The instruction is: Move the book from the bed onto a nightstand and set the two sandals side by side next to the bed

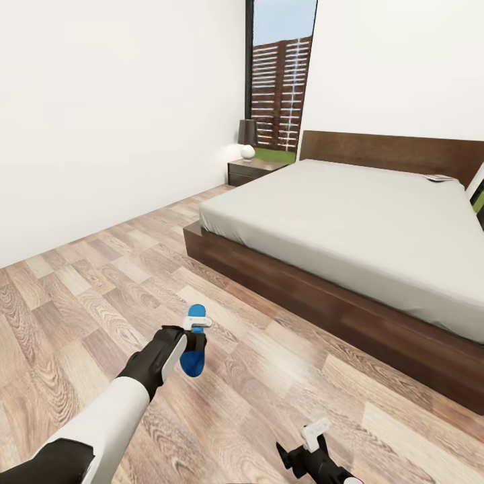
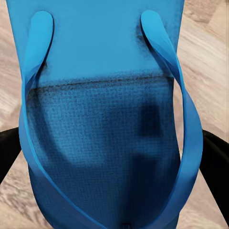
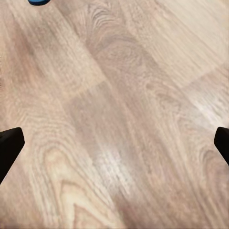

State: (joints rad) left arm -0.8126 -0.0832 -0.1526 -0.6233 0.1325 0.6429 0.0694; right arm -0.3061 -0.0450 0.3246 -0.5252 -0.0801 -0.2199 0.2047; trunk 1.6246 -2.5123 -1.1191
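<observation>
So in the head view the left gripper (image 1: 195, 331) is out over the wood floor (image 1: 81, 302) at the near left, clamped on a blue sandal (image 1: 193, 356) that hangs off it with one end pointing toward the bed and the other back toward the robot; whether it's touching the planks I can't tell. To the right sits the bed (image 1: 349, 222), dark wood frame, grey mattress, headboard against the far wall. The book (image 1: 438, 178) lies on the mattress way up at the far right corner near the headboard, too small to read the cover. A nightstand (image 1: 252, 170) stands at the far left side of the bed, next to the tall window (image 1: 279, 81), with a lamp (image 1: 247, 138) on top. The right gripper (image 1: 310, 449) pokes in at the near bottom edge, low over bare floor, well apart from the sandal. Left wrist view: it's basically all sandal (image 2: 102, 124), blue sole and both straps right up close, with a dark finger (image 2: 7, 152) on either side of it and floor planks showing at the edges. Right wrist view: plain wood floor (image 3: 119, 124), the two dark fingertips (image 3: 9, 145) sit at opposite edges of the picture, so that one's spread wide with nothing in it, and a tiny bit of blue sandal (image 3: 38, 2) peeks in at one corner.
</observation>
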